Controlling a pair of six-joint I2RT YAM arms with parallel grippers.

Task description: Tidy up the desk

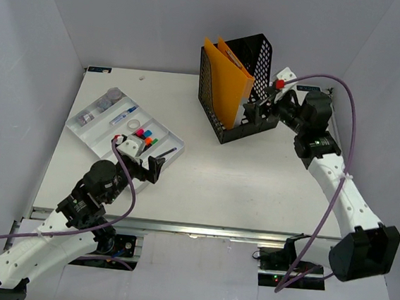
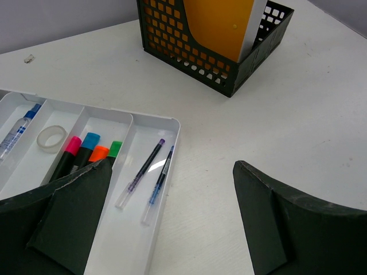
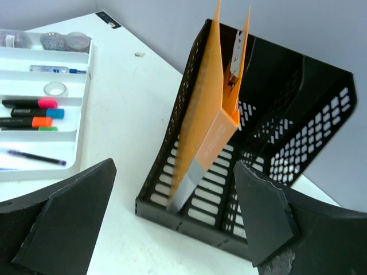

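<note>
The desk is a wide white tabletop. A white compartmented tray lies at its left with markers, two pens, a tape roll and a tube. A black mesh file holder stands at the back right with an orange folder upright in it. My left gripper is open and empty, high over the tray's right corner. My right gripper is open and empty at the file holder's open front, facing the folder.
A metal rail runs along the desk's front edge. Grey walls close in the left, back and right. Small round containers sit at the tray's far end. A tiny scrap lies near the back edge.
</note>
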